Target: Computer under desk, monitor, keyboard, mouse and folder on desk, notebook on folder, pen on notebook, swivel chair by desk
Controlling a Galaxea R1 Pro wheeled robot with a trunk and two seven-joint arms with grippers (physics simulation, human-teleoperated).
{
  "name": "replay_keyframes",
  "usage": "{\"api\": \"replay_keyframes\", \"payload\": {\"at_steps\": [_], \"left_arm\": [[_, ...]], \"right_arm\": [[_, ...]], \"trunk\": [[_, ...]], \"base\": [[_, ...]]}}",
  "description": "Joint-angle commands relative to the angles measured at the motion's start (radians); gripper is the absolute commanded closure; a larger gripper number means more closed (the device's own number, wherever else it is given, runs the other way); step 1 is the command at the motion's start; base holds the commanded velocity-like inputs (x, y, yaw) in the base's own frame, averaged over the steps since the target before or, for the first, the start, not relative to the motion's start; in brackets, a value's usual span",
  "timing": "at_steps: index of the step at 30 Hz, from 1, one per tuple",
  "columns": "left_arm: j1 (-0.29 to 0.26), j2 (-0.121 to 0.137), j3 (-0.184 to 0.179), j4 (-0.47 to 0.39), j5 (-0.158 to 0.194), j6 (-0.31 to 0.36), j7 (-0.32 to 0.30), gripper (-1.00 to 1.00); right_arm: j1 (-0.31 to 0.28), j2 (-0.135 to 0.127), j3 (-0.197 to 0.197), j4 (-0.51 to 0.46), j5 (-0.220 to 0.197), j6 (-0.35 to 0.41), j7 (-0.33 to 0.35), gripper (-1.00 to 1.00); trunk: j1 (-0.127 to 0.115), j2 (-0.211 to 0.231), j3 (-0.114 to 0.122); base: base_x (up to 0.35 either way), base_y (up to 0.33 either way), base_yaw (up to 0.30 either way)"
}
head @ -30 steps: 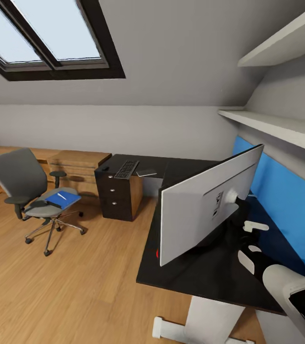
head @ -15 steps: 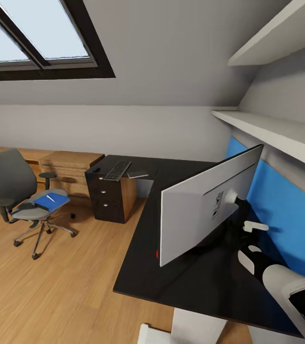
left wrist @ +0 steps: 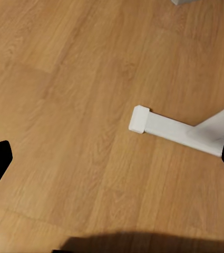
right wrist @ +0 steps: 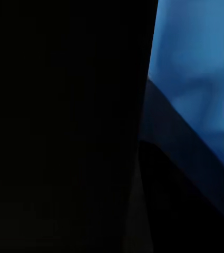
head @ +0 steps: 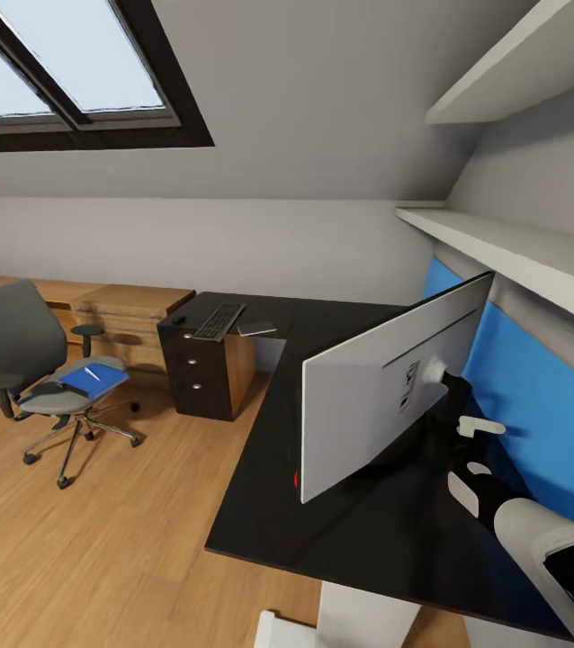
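My right gripper (head: 450, 393) is shut on the mount at the back of the grey monitor (head: 386, 387), which hangs tilted above the black desk (head: 323, 531). The right wrist view is dark, with a strip of blue panel. Far down the desk lie the keyboard (head: 219, 320), a small dark mouse (head: 180, 319) and a flat grey notebook (head: 257, 328). A blue folder (head: 98, 382) with a white pen (head: 92, 373) on it lies on the grey swivel chair (head: 17, 342) at the left. My left gripper (left wrist: 113, 163) is open above the wooden floor.
A dark drawer unit (head: 206, 378) stands under the desk's far end, with a wooden sideboard (head: 130, 310) beside it. White shelves (head: 503, 247) and a blue wall panel (head: 539, 423) line the right. The desk's white foot (left wrist: 164, 126) rests on the floor.
The whole view has swung and moved closer to the desk, so chair and drawers slid left. The monitor kept its place in my right gripper and now hangs further over the desktop.
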Motion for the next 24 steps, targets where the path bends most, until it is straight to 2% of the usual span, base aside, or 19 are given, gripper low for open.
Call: {"api": "replay_keyframes", "payload": {"at_steps": [1, 18, 24], "left_arm": [[0.0, 0.0, -0.001, -0.001, 0.009, -0.002, 0.002, -1.0], [0.0, 0.0, 0.0, 0.001, 0.011, -0.002, 0.002, -1.0], [0.0, 0.001, 0.0, 0.001, 0.011, -0.002, 0.002, -1.0]], "right_arm": [[-0.001, 0.0, 0.003, -0.002, -0.001, -0.003, -0.006, 1.0], [-0.001, 0.0, 0.002, -0.002, -0.001, -0.003, -0.006, 1.0], [-0.001, 0.0, 0.002, -0.002, 0.0, -0.003, -0.006, 1.0]], "trunk": [[0.0, -0.001, -0.001], [0.0, -0.001, -0.001], [0.0, -0.001, -0.001]], "base": [[0.0, -0.19, 0.0], [0.0, -0.055, 0.0], [0.0, -0.164, 0.0]]}}
